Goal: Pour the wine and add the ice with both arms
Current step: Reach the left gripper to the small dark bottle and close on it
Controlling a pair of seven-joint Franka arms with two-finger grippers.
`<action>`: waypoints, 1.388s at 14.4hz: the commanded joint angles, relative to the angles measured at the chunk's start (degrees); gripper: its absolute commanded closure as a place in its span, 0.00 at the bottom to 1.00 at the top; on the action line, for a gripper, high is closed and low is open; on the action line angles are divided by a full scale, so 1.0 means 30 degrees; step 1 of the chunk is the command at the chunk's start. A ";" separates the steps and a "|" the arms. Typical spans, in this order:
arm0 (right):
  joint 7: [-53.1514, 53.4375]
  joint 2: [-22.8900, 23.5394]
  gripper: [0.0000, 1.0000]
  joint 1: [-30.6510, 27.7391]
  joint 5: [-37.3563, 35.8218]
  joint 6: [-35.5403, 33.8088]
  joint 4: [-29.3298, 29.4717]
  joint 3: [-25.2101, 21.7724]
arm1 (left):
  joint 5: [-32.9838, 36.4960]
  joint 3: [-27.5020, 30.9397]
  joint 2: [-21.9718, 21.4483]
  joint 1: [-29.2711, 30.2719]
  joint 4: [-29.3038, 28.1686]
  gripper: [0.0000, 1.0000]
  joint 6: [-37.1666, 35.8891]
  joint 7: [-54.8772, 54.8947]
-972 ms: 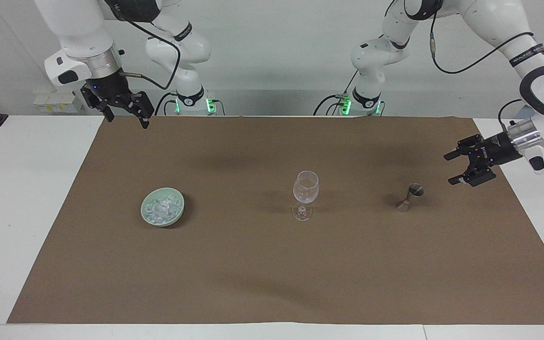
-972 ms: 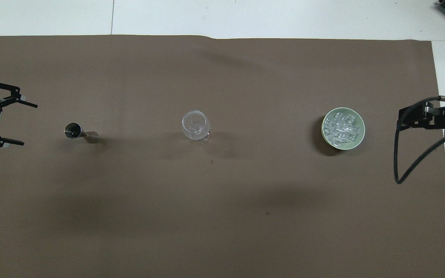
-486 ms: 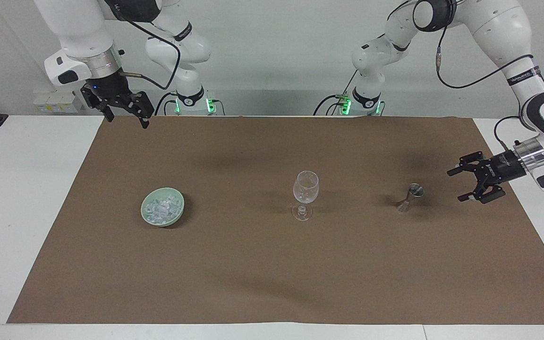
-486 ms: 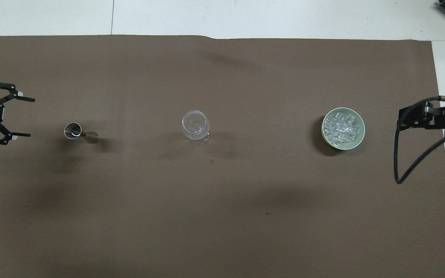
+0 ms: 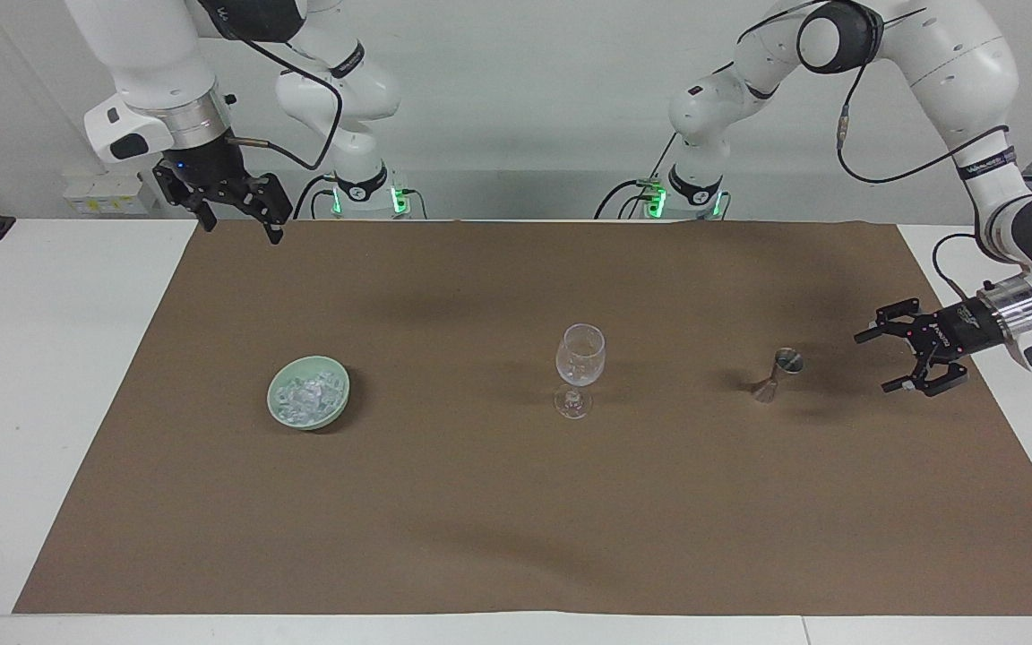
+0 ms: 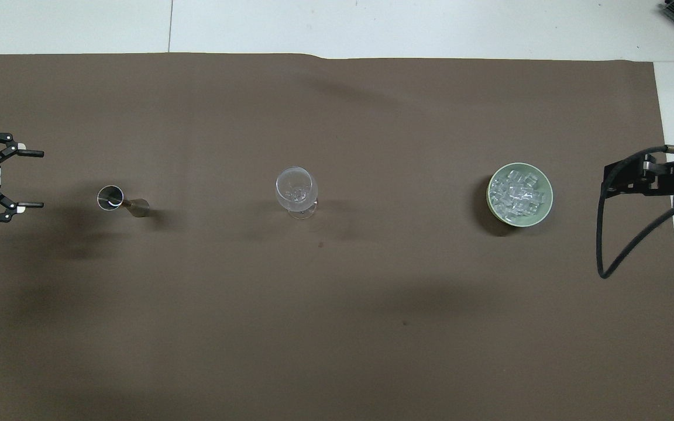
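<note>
A clear wine glass (image 5: 580, 369) stands mid-table on the brown mat, also in the overhead view (image 6: 296, 190). A small metal jigger (image 5: 776, 374) (image 6: 116, 200) stands toward the left arm's end. A heap of ice (image 5: 305, 394) (image 6: 518, 193) fills a pale green bowl (image 5: 310, 423) (image 6: 546, 211) toward the right arm's end. My left gripper (image 5: 874, 363) (image 6: 38, 179) is open and empty, low over the mat, beside the jigger and apart from it, pointing at it. My right gripper (image 5: 243, 228) (image 6: 635, 175) is open and empty, held high over the mat's edge.
The brown mat (image 5: 480, 502) (image 6: 313, 321) covers most of the white table. A black cable (image 6: 623, 245) loops from the right wrist over the mat's end. Both arm bases stand at the table's robot end.
My left gripper has come down and levelled out beside the jigger, still open. The right arm, glass, jigger and bowl have not moved.
</note>
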 commanded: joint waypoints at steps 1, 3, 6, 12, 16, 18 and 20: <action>-0.0527 0.0169 0.00 -0.0249 0.0559 0.0013 0.0295 0.0081 | -0.0601 -0.0140 -0.0162 0.0253 -0.0512 0.00 -0.0549 -0.0342; -0.0527 0.0169 0.00 -0.0249 0.0559 0.0042 0.0295 0.0081 | -0.0660 -0.0140 -0.0133 0.0282 -0.0805 0.00 -0.1044 -0.1041; -0.0527 0.0169 0.00 -0.0249 0.0559 0.0042 0.0295 0.0081 | -0.1097 -0.0140 0.0246 0.0253 -0.2004 0.00 -0.0874 -0.1310; -0.0527 0.0169 0.00 -0.0249 0.0559 0.0042 0.0295 0.0081 | -0.1949 -0.0315 0.0805 -0.0802 -0.3764 0.00 0.1472 -0.0464; -0.0556 0.0169 0.00 -0.0249 0.0559 -0.0016 0.0295 0.0081 | -0.2534 -0.0403 0.0776 -0.1300 -0.4175 0.00 0.1560 0.0854; -0.0586 0.0169 0.00 -0.0278 0.0559 -0.0017 0.0295 0.0052 | -0.3206 -0.0404 0.0746 -0.1329 -0.4409 0.00 0.1619 0.1180; -0.0586 0.0169 0.00 -0.0278 0.0559 -0.0016 0.0295 0.0052 | -0.3441 -0.0403 0.0863 -0.1505 -0.4410 0.00 0.1852 0.1472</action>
